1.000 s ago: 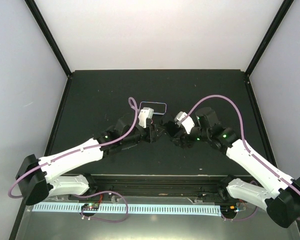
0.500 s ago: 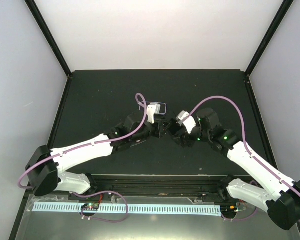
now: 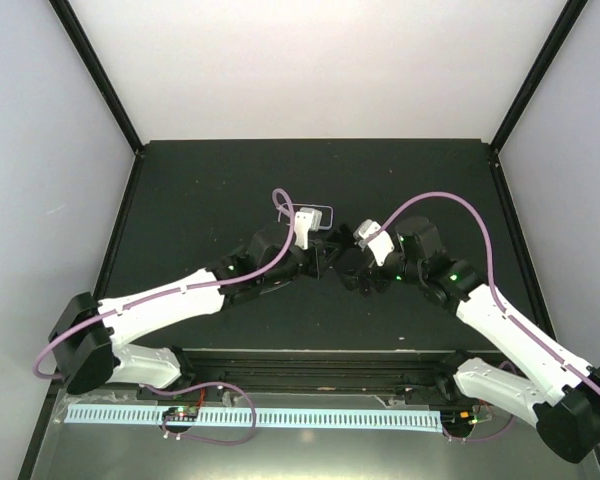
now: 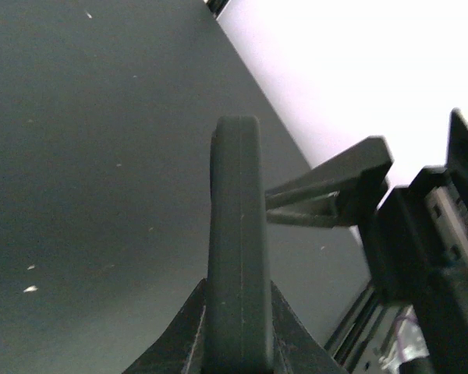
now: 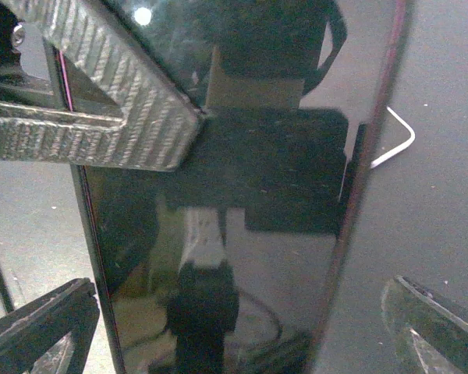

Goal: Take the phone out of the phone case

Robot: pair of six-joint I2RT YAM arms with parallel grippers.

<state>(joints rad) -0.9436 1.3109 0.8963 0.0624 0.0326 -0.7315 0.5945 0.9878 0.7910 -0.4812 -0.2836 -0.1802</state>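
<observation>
Evidently a handover had just happened over the middle of the table (image 3: 200, 190). Within the last second the left gripper (image 4: 238, 319) had drawn in and was now pinching the phone (image 4: 235, 195) across its thin edge, so that its wrist view saw the phone edge-on as a dark slab rising toward twelve o'clock. Meanwhile the right gripper (image 5: 238, 323) had spread. In its own view its tips stood at seven and five o'clock, well clear of the phone's long sides, with the glossy screen filling the space between them and one ribbed finger (image 5: 101, 93) of the left gripper crossing the glass at ten o'clock.

From above, the left arm had reached further in toward two o'clock than a second earlier, and the two wrists now met nose to nose. The clear phone case (image 3: 327, 208) lay flat on the table just past them at twelve o'clock. It showed only as a pale outline and looked empty, and one corner of it was visible beside the phone in the right wrist view.

That probably meant the phone was already free of the case and now hung on the left grip alone. What remained was likely for the right arm to back off and for the phone to be set down apart from the case
</observation>
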